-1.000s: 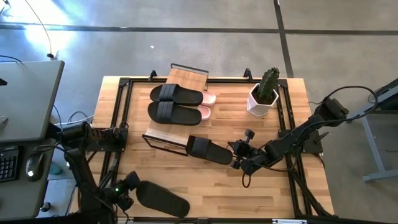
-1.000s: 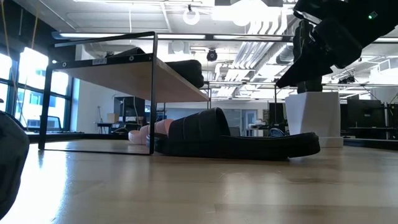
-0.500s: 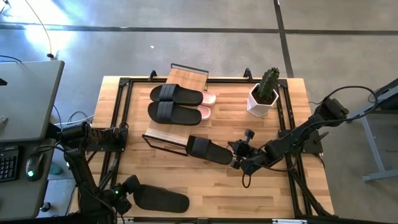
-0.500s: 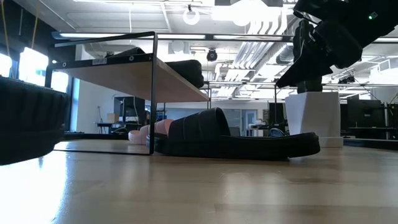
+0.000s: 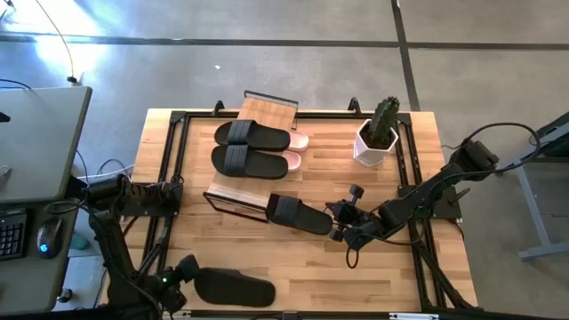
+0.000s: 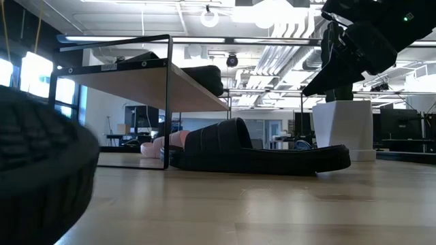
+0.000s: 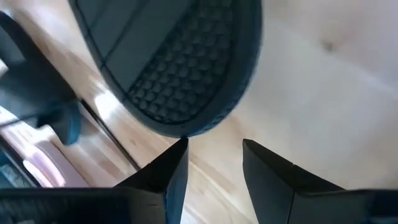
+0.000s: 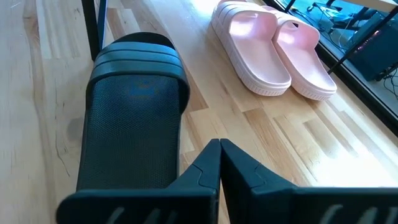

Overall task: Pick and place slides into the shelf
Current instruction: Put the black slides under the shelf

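Black slide (image 5: 233,288) is up off the table at the bottom left of the high view, near the tabletop (image 5: 382,276) edge, and my left hand (image 5: 180,273) sits right at its end, fingers (image 7: 168,171) spread, nothing pinched. Second loose slide (image 5: 299,214) lies mid-frame, just below the shelf (image 5: 233,190), my right hand (image 5: 342,227) beside its heel, fingers pressed together, empty. Two black slides (image 5: 252,148) sit on the shelf's top board, the pink pair (image 8: 268,46) tucked underneath. I judge I'm between grasps: next I need a firm pinch and a lift toward the shelf.
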